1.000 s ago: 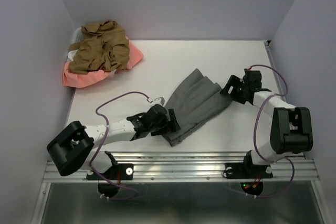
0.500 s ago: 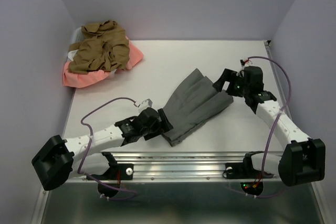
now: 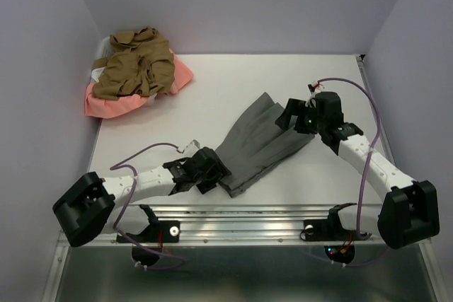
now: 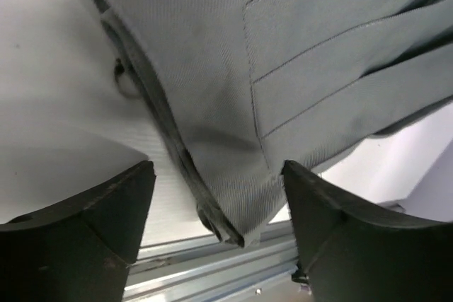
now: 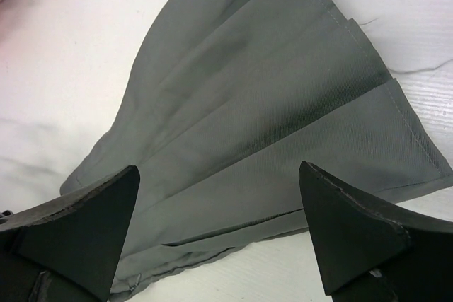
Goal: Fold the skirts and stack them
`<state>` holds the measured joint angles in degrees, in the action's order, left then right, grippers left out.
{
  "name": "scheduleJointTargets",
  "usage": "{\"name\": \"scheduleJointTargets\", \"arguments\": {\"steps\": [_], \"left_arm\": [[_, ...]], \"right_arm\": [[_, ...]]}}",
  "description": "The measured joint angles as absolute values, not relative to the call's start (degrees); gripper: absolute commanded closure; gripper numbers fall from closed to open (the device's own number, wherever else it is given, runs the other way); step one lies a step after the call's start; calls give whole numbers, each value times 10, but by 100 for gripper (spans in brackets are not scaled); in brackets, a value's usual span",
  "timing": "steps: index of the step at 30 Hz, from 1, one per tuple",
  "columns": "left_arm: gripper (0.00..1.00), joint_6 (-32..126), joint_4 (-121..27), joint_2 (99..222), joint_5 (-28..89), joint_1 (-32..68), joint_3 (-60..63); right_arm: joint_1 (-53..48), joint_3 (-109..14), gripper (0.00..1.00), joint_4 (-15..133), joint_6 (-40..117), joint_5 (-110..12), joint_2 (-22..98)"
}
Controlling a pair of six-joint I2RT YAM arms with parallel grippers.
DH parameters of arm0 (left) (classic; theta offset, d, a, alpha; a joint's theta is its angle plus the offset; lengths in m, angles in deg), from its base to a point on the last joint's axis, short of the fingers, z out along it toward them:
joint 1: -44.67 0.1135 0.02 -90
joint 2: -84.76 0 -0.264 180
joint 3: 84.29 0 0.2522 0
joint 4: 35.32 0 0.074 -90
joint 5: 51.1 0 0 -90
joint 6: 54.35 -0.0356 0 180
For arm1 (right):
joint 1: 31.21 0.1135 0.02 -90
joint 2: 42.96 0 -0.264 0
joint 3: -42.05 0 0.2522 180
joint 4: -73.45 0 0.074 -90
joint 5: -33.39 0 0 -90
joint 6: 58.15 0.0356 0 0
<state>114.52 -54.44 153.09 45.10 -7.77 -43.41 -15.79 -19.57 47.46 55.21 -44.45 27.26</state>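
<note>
Grey skirt (image 3: 262, 139) flat on white bench (image 3: 212, 90), already narrowed into a long wedge. Long axis runs on a slant from left end effector (image 3: 212, 170) to right end effector (image 3: 292, 117): narrow waist end at the former, wide pleated hem at the latter. Left end effector has its fingers wide and holds nothing. In its wrist view the waistband corner lies just ahead of and between the fingers (image 4: 85, 224), layered edge toward the left one, cloth not pinched. Right end effector is also wide and holds nothing, hovering above the hem's outer edge; it does not touch the cloth. Its wrist view shows pleats fanning away ahead of the fingers, hem edge off to their right. Each arm has its own end of the skirt, the left one nearer. Judgement: the next move is a two-ended pick and turns on each jaw line crossing the cloth edge, not lying along it. Waist end sits close to metal rail (image 3: 241, 210) just behind left end effector, so little room to drag nearward; more bench shows beyond both end effectors. Tan skirt (image 3: 134, 65) is heaped on pink skirt (image 3: 106, 104), well apart, far beyond left end effector in the wall corner. Both are unfolded, so the task looks early.
</note>
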Motion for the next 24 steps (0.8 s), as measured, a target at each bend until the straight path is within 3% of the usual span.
{"name": "scheduleJointTargets", "arguments": {"steps": [5, 6, 7, 8, 15, 24], "left_arm": [[57, 1141, -542, 1607, 458, -78, -389], [77, 1141, -539, 1623, 456, -78, -381], [85, 1136, -536, 1635, 458, -78, -374], [100, 1130, -531, 1652, 459, -78, -367], [100, 1057, -516, 1713, 473, -61, -313], [100, 763, -499, 1763, 515, 32, -246]], "right_arm": [[-158, -195, 0, 472, 553, -457, 269], [-158, -195, 0, 471, 553, -458, 267], [-158, -195, 0, 470, 553, -461, 265], [-158, -195, 0, 469, 553, -462, 262], [-158, -195, 0, 462, 547, -464, 259], [-134, -195, 0, 486, 535, -440, 275]]}}
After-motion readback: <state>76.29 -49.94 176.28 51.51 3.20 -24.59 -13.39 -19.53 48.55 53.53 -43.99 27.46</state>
